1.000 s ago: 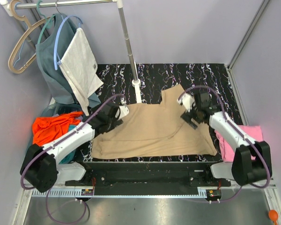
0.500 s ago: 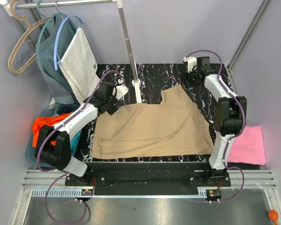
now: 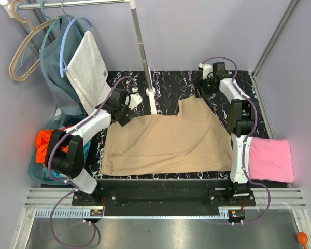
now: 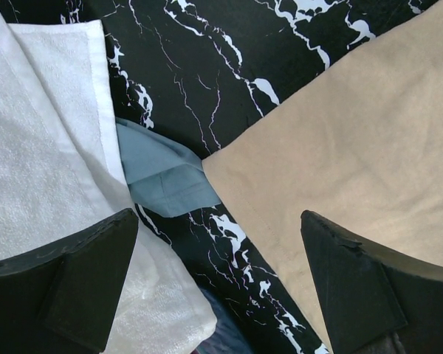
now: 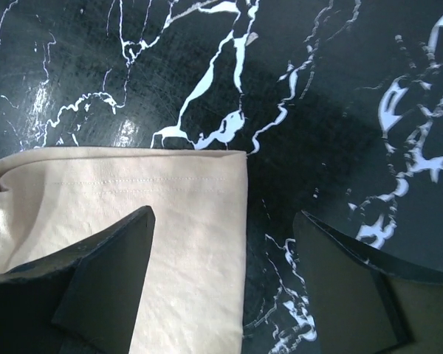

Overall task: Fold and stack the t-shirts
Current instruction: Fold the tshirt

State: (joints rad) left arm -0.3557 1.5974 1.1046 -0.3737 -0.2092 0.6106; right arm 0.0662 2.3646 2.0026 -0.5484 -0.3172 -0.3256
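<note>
The tan t-shirt (image 3: 168, 140) lies spread flat on the black marbled table (image 3: 171, 78). My left gripper (image 3: 128, 102) is open and empty, low over the shirt's far left corner (image 4: 340, 140); one jaw is over the white towel and the other over the shirt's edge. My right gripper (image 3: 203, 88) is open and empty over the shirt's far right corner (image 5: 170, 214), one finger above the cloth and one above the table. The pink t-shirt (image 3: 271, 160) lies folded at the right edge. The orange t-shirt (image 3: 44, 141) lies crumpled in a bin at the left, with teal cloth (image 3: 86, 148) beside it.
A clothes rail pole (image 3: 143, 52) stands on a base behind the shirt. A grey-blue garment (image 3: 57, 67) and a white towel (image 3: 88, 70) hang from hangers at the back left, reaching down beside my left gripper (image 4: 37, 147). Walls close in on both sides.
Both arms have reached from the shirt's sides to its far corners. The right arm has swung mostly off the pink shirt, which now shows nearly whole. The tan shirt has not visibly moved.
</note>
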